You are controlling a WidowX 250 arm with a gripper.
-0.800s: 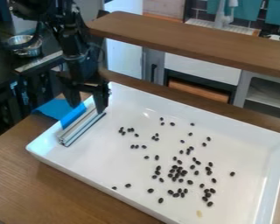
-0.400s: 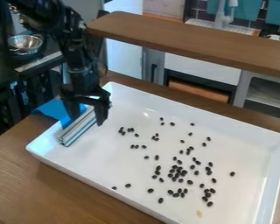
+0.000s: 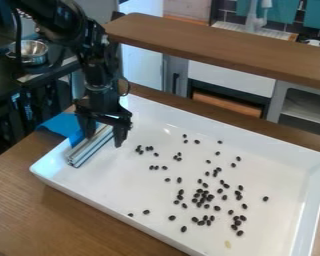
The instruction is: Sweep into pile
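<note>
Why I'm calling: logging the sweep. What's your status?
End effector open at metal bar. Dark beans scattered in tray, unpiled. Blue sheet beside bar, possible snag.

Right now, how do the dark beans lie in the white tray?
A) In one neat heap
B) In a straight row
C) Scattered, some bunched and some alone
C: the dark beans are spread over much of the white tray, several bunched together and others on their own.
</note>
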